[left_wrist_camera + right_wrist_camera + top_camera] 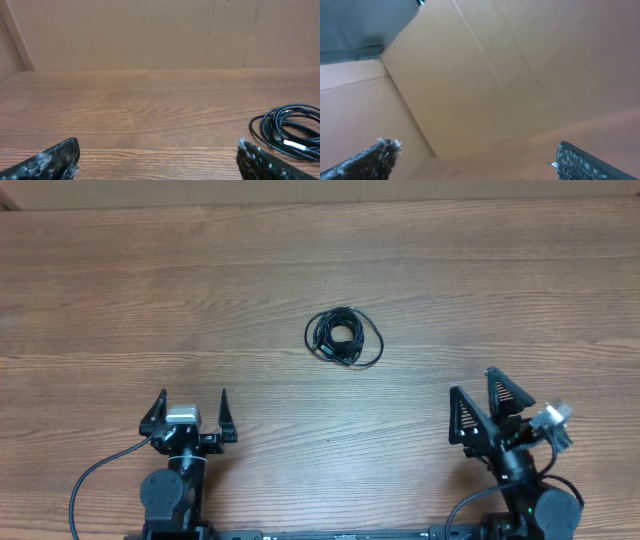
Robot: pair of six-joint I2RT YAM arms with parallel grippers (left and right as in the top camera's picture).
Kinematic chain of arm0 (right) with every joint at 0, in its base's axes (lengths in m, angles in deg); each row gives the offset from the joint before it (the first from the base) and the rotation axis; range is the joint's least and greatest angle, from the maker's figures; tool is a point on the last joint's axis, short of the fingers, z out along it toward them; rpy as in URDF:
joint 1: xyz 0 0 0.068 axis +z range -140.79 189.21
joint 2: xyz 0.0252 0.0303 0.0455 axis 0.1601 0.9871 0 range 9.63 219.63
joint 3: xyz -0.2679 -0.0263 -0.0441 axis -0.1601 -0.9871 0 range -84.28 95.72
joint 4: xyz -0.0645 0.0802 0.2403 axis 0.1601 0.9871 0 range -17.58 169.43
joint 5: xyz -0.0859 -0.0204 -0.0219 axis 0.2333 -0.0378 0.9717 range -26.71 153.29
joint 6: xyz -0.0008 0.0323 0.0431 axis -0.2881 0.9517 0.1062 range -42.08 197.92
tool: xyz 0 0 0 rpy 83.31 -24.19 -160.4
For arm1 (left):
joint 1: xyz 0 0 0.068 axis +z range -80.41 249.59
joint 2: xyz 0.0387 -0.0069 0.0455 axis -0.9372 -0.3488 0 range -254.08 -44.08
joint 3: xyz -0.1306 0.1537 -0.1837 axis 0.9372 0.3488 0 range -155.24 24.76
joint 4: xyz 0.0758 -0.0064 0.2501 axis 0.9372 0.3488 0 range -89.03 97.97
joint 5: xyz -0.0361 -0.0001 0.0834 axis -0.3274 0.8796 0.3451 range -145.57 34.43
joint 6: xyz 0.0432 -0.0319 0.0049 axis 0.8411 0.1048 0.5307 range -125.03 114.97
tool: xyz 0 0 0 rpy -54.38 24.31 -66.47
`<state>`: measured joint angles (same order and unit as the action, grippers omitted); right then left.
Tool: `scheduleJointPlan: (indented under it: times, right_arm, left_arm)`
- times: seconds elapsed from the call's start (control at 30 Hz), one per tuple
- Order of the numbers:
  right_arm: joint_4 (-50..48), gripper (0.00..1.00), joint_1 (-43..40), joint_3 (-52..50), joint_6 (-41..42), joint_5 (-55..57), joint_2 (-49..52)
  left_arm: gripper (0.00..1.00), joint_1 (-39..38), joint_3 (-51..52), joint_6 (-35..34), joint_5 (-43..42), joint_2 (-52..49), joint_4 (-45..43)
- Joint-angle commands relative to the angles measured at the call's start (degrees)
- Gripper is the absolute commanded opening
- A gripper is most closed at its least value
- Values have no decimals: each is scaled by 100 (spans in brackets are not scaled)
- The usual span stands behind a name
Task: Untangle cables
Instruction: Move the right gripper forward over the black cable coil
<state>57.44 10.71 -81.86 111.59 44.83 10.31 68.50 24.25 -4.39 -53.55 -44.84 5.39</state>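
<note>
Nearest the lens in the left wrist view, two dark, speckled fingers (50, 160) are seen at the lower corners of the picture, set far apart with nothing but bare wood between them. From overhead, the left gripper (192, 398) is shown near the front edge of the wooden table (200, 280), its jaws spread wide and empty, pointed straight toward the far side. The right gripper (471, 383) is likewise released and nothing is held by it. It is turned somewhat toward the left, and its wrist camera is angled upward, so that mostly brown cardboard panels (485, 75) and a grey-blue patch (360, 25) in the upper left corner are caught beyond its own speckled fingertips (585, 162). The cables (344, 337) are found as one small coiled bundle of thin black cord lying flat on the table, roughly between the two arms and well ahead of both, touched by neither gripper. In the left wrist view this bundle is placed ahead and to the right of the right-hand finger, and a pale plug tip (289, 144) can be made out among the loops. A cardboard wall (150, 30) is seen standing along the far edge of the table. A thicker black wire (90, 480) is seen curving away to the left from the left gripper.
</note>
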Motion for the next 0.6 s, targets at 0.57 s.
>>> scheduleJointPlan:
  times: [0.57]
  right_arm:
    - [6398,100,4,6736,-2813,398,5670]
  left_arm:
    - [99,31,22,111,55,44,-13]
